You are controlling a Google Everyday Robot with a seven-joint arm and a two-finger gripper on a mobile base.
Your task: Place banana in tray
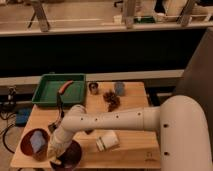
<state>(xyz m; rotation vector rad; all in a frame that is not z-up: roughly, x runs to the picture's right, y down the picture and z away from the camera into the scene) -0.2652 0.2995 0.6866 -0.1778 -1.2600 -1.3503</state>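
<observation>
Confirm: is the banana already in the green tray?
No. The tray holds only a reddish sausage-shaped item; the gripper is down over the maroon bowl.

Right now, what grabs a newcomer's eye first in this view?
The big white arm sweeping across the wooden table, its gripper down at the dark maroon bowl on the near-left edge. Next, the green tray at back left with a reddish-orange sausage-shaped item on its rim.

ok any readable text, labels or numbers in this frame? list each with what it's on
None readable.
Table: a small dark mark near its front right corner, too blurred to read.
Green tray, the white cup lying on its side, the robot arm: no print shows.
The gripper is down at the maroon bowl at the table's front left; no label shows on it.
</observation>
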